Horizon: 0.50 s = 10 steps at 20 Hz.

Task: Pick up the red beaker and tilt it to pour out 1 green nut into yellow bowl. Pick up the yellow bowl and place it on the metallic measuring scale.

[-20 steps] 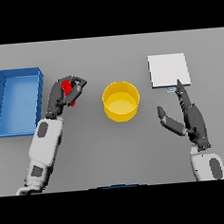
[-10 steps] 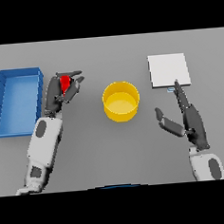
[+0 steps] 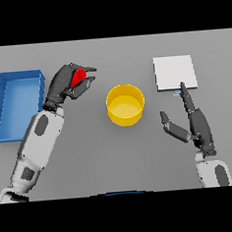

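Flat grey table (image 3: 116, 157) fills my whole view, evenly lit, soft shadows. Blue tray (image 3: 3, 104) sits at my far left edge.

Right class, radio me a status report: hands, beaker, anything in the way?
Left hand shut on red beaker. Right hand open beside scale. Yellow bowl unobstructed.

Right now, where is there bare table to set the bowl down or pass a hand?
Bare patches: between the yellow bowl and the scale, the far strip behind them, and the near middle between both arms. Crowded: between the blue bin and the bowl, where the left hand holds the red beaker. The right hand sits below the scale.
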### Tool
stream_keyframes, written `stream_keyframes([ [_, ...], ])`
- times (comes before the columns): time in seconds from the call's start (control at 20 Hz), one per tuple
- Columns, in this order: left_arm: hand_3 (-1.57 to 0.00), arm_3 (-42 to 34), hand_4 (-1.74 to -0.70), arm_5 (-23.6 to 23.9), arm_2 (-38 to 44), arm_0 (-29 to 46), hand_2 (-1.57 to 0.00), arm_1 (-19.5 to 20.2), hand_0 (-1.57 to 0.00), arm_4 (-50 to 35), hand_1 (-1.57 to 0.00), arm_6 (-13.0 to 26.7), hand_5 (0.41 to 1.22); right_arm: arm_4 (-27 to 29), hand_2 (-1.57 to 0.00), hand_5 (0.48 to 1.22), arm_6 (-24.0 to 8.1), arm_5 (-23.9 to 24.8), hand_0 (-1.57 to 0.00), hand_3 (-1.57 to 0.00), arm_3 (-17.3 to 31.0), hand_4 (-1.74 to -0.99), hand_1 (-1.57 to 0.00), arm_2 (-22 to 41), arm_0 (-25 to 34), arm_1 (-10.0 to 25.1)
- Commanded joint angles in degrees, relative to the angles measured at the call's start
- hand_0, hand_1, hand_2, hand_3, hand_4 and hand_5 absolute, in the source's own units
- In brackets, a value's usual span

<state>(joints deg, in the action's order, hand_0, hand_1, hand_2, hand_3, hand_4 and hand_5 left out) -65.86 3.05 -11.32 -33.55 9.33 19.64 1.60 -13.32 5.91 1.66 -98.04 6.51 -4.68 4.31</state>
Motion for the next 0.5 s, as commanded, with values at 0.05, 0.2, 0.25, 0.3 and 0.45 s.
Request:
stream_keyframes([
  [0.05,-1.56,0.2,-1.73,-0.2,-1.5,-0.4,-1.56,0.3,-1.56,0.9,-1.56,0.8,1.114,0.0,0.00,0.705,-0.6,-0.1,0.00,0.00,-0.8,-1.243,0.00,-0.2,-0.7,0.5],
  [0.2,-1.57,2.2,-1.74,-0.4,-5.3,-3.0,-1.57,1.7,-1.57,5.0,-1.57,2.0,1.112,-0.2,0.00,0.714,-1.3,-0.5,0.00,0.00,0.0,-1.251,0.00,0.1,-0.7,0.4],
  [0.25,-1.57,2.5,-1.74,-0.8,-7.7,-4.5,-1.57,2.8,-1.57,7.7,-1.57,2.7,1.112,-0.1,0.00,0.717,-0.9,-0.3,0.00,0.00,0.0,-1.254,0.00,-0.1,-0.2,0.6],
  [0.3,-1.57,3.5,-1.74,-1.1,-9.9,-6.0,-1.57,3.4,-1.57,10.2,-1.57,2.5,1.123,0.0,0.00,0.719,-0.6,-0.4,0.00,0.00,0.0,-1.260,0.00,-0.2,-0.3,0.6],
  [0.45,-1.57,5.6,-1.74,-2.7,-16.9,-10.3,-1.57,5.6,-1.57,18.0,-1.57,3.2,1.152,0.6,0.00,0.721,-0.1,-1.1,0.00,0.00,-0.8,-1.267,0.00,0.0,-1.2,0.5],
])
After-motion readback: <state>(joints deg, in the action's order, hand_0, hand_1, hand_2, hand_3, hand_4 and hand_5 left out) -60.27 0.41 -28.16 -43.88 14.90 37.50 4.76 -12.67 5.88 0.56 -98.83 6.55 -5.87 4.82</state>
